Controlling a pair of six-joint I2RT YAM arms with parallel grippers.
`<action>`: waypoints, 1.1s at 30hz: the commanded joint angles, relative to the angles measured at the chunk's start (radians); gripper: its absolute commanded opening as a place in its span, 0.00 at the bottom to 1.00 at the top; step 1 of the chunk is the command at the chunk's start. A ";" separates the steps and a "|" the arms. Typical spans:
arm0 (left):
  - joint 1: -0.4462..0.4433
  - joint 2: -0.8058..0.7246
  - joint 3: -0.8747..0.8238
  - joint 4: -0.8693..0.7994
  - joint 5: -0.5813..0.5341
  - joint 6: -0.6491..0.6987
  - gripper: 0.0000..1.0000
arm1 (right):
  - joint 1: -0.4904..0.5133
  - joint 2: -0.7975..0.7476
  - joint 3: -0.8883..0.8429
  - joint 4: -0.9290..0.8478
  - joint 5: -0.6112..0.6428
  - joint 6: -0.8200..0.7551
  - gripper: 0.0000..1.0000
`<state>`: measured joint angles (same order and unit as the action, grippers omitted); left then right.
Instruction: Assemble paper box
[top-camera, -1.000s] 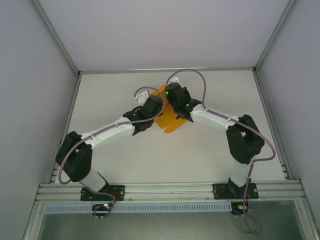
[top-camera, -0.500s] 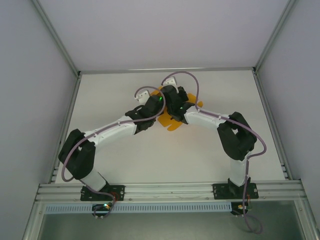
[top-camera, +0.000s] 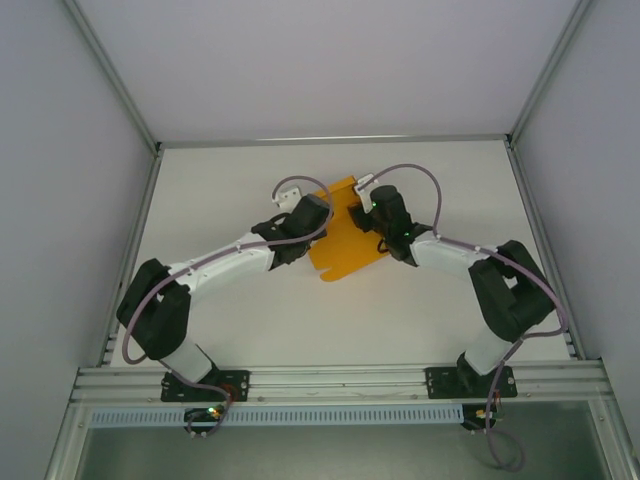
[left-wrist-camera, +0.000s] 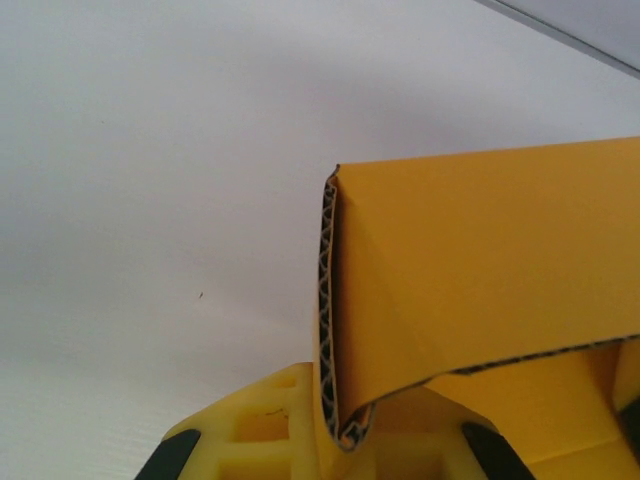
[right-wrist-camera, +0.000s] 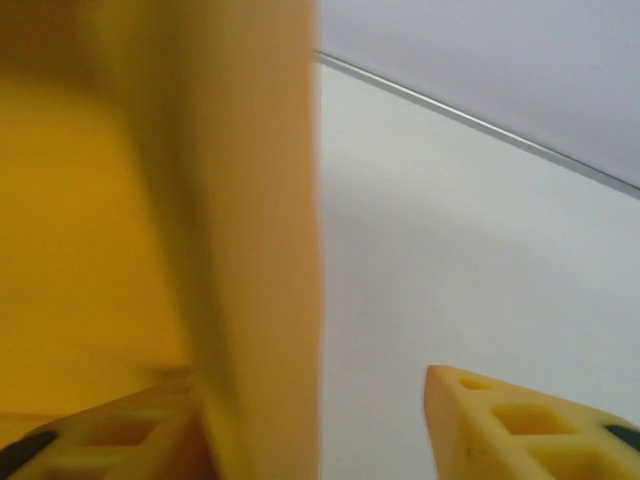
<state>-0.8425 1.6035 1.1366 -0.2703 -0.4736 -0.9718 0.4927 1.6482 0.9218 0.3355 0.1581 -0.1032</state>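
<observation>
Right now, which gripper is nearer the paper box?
Left. The left gripper is shut on a folded edge of the paper box. The right gripper stands open right alongside the card, not clamped on it.

My two arms (top-camera: 225, 262), white tubes with black joints (top-camera: 155, 320), lilac cables (top-camera: 430, 185) looped along them, small green lights (top-camera: 372, 207), yellow hollow-celled fingers (left-wrist-camera: 260, 432) edged with black pads (left-wrist-camera: 172, 455), black bases (top-camera: 205, 385).
</observation>
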 joint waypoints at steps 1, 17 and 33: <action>0.003 -0.037 -0.011 -0.011 0.010 0.022 0.00 | -0.010 -0.103 -0.025 0.042 -0.278 0.004 0.61; 0.107 -0.037 -0.077 0.221 0.548 0.411 0.00 | -0.155 -0.547 -0.093 -0.292 -0.131 0.239 1.00; 0.108 -0.040 0.070 -0.353 0.727 1.117 0.00 | -0.252 -0.818 -0.164 -0.718 0.008 0.362 1.00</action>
<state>-0.7261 1.5753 1.1736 -0.4744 0.2607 -0.0349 0.2455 0.8341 0.7574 -0.2920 0.1360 0.2356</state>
